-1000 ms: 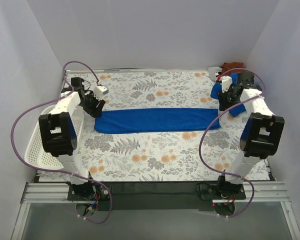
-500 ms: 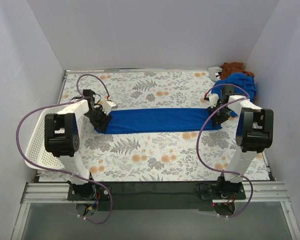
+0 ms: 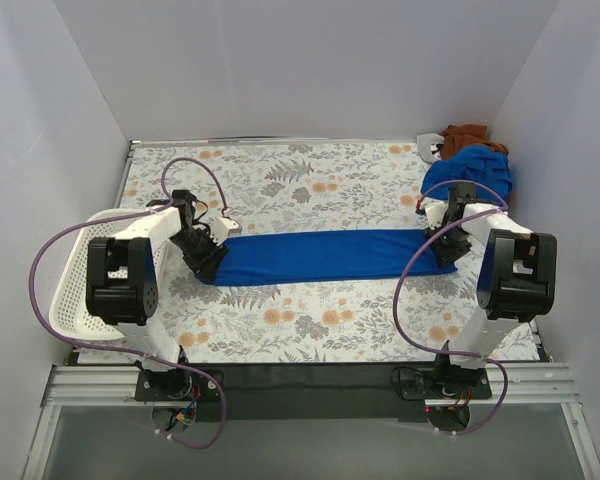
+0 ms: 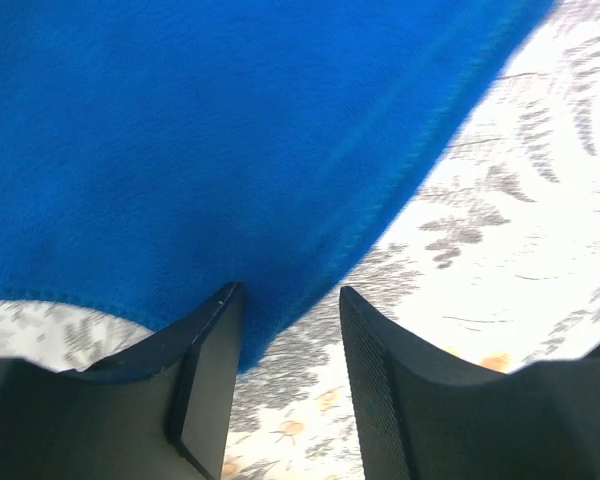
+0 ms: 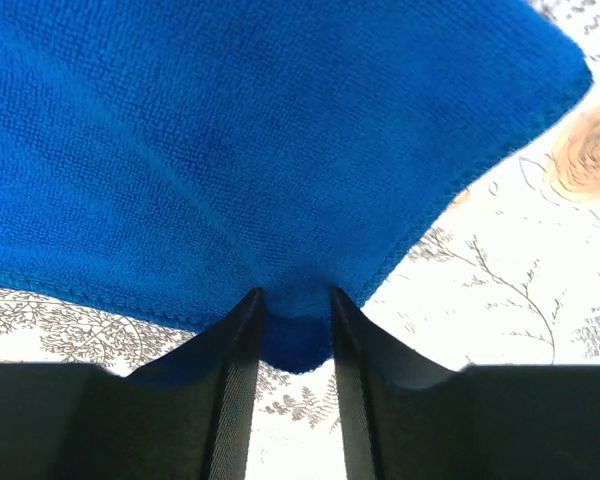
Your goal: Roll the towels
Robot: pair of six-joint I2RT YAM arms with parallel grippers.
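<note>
One royal-blue towel (image 3: 330, 255) lies flat as a long strip across the middle of the floral tabletop (image 3: 310, 320). My left gripper (image 3: 212, 262) is low at the towel's left end. In the left wrist view the towel (image 4: 230, 150) has its near corner reaching in between the open jaws of that gripper (image 4: 290, 300), and tablecloth shows in the gap. My right gripper (image 3: 445, 248) is at the towel's right end. In the right wrist view this gripper (image 5: 297, 300) is open around a bunched corner of the towel (image 5: 260, 150).
A heap of blue towels (image 3: 477, 165) and a brown cloth (image 3: 465, 133) sit in the back right corner. A white perforated basket (image 3: 75, 290) stands at the left edge, beside my left arm. Grey walls close in three sides.
Both grippers have moved down towards the near side and lower to the table. The towel has shifted nearer and a little to the right with them.
</note>
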